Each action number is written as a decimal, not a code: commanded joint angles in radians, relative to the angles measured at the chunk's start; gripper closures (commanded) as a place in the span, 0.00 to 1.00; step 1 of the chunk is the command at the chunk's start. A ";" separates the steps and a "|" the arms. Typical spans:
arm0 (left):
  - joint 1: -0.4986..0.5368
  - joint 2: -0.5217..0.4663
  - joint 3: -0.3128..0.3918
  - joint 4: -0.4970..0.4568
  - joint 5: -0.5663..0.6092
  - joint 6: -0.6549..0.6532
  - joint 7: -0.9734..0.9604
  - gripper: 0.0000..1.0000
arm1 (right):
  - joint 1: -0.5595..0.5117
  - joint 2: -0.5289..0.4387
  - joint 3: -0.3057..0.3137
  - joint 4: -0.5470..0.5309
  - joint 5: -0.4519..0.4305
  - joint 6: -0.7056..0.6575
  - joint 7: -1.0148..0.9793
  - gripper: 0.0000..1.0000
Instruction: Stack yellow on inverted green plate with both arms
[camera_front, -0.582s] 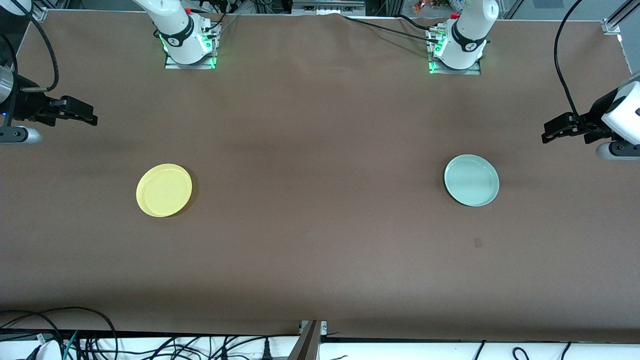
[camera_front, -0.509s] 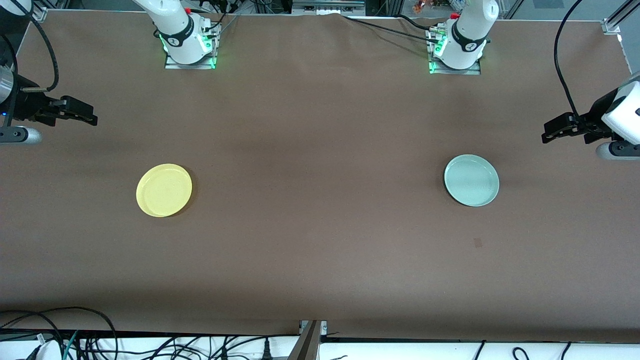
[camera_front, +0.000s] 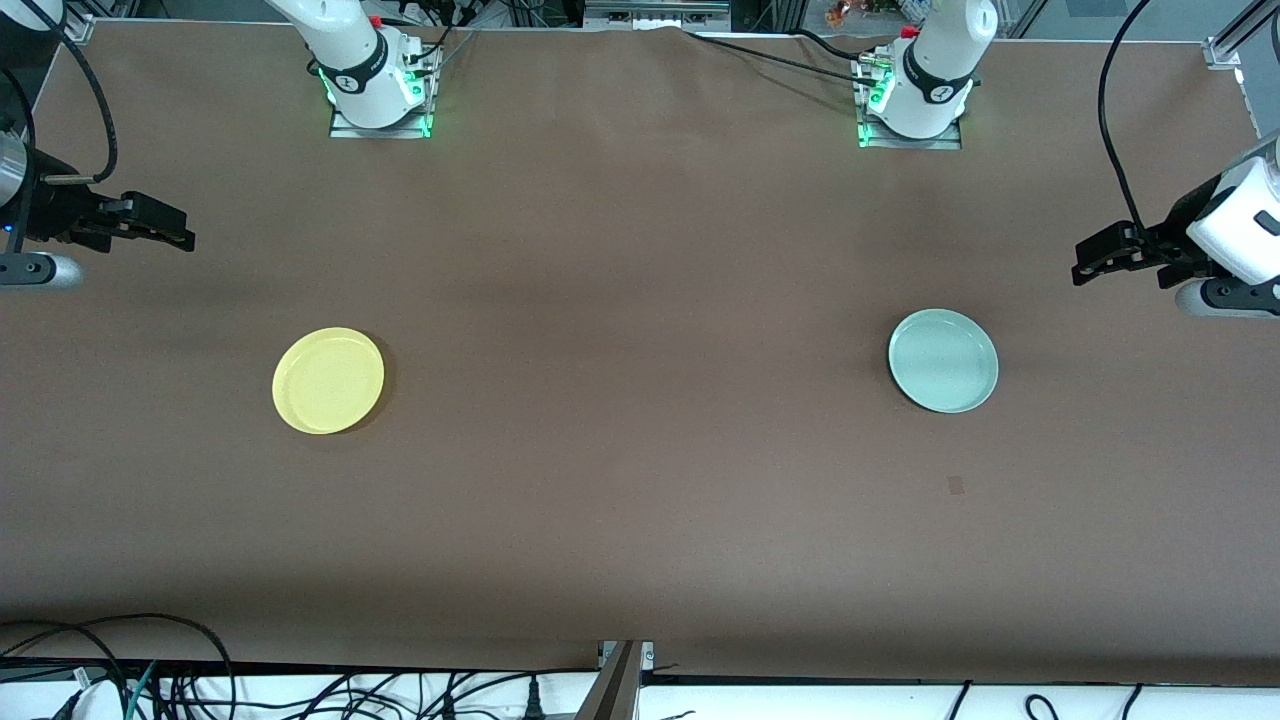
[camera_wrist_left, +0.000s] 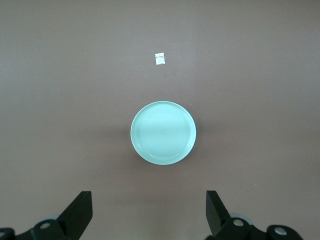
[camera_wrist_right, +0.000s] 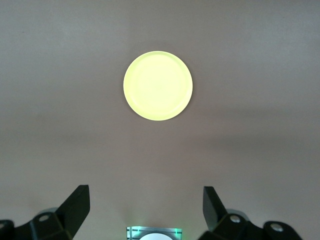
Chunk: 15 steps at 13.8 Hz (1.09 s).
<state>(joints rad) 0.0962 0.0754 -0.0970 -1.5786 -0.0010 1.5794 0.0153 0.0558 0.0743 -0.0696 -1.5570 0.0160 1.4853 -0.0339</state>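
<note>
Left gripper (camera_front: 1085, 268) shifted slightly; green plate (camera_front: 943, 360), yellow (camera_front: 328, 380) seemingly empty.

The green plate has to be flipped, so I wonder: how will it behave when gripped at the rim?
The green plate looks rigid and glossy, so the fingers may slip on its thin rim. Shallow and flat on the table, it probably slides rather than tips. It seems light.

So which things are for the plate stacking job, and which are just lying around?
For the job:
- yellow plate
- green plate
- left end effector, open
- right end effector, open

Just lying about:
- small patch on the table
- cables at the table's edge
</note>
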 joint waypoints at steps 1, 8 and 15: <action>0.005 0.012 -0.001 0.028 -0.014 -0.016 0.002 0.00 | 0.002 0.018 0.002 0.037 0.015 -0.010 0.015 0.00; 0.005 0.014 -0.003 0.029 -0.010 -0.016 0.003 0.00 | 0.003 0.025 0.002 0.048 0.015 -0.010 0.014 0.00; 0.003 0.014 -0.003 0.031 -0.007 -0.013 0.003 0.00 | -0.001 0.025 0.001 0.048 0.015 -0.011 0.012 0.00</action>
<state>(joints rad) 0.0970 0.0756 -0.0966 -1.5779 -0.0010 1.5794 0.0153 0.0566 0.0893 -0.0676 -1.5323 0.0168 1.4863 -0.0339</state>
